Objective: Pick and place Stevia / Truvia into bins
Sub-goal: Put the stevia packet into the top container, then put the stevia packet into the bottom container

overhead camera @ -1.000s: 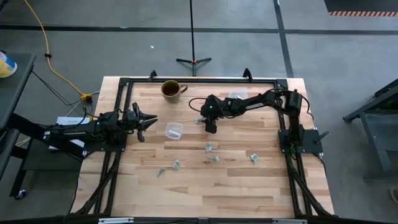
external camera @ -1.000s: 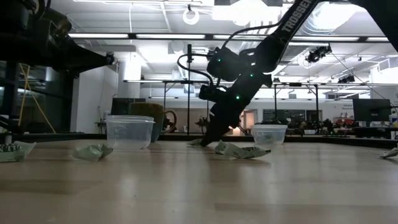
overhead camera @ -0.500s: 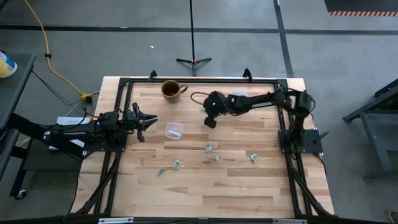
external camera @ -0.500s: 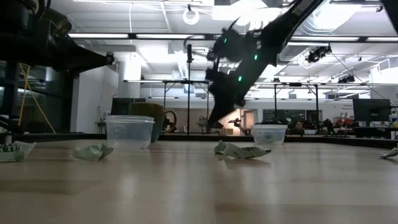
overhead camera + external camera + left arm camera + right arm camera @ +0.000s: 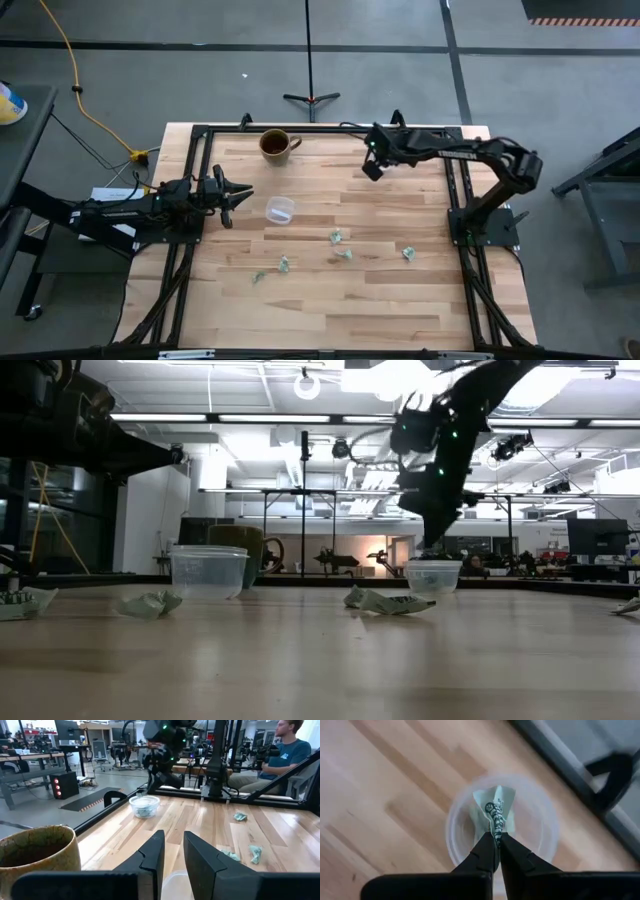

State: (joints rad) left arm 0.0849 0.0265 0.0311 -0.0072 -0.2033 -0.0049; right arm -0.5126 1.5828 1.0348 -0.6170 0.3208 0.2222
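Observation:
My right gripper [image 5: 372, 170] hangs over the far clear cup [image 5: 540, 827] near the table's far right and is shut on a green-and-white sachet [image 5: 495, 802]. In the low view it [image 5: 432, 550] stands just above that cup [image 5: 433, 577]. A second clear cup [image 5: 279, 210] stands upright left of the table's middle. Several sachets [image 5: 336, 237] lie loose on the near half of the wood. My left gripper [image 5: 235, 193] waits at the left edge beside the second cup, open and empty. My right gripper pinches one end of the sachet [image 5: 496, 826] between its two fingertips. The fingers come from above and point down. The sachet sticks out below the fingertips, lifted clear, over the cup's mouth.
A brown mug [image 5: 275, 144] stands at the far edge, left of the middle. A black frame [image 5: 200, 135] rims the table. The far cup holds a sachet, as the left wrist view [image 5: 144, 805] shows. A person [image 5: 287, 755] sits beyond the right side.
My right gripper has risen from the table's middle and gone toward the far right corner, carrying the sachet off the wood, and now hangs over the far cup. It has gone from part open to shut.

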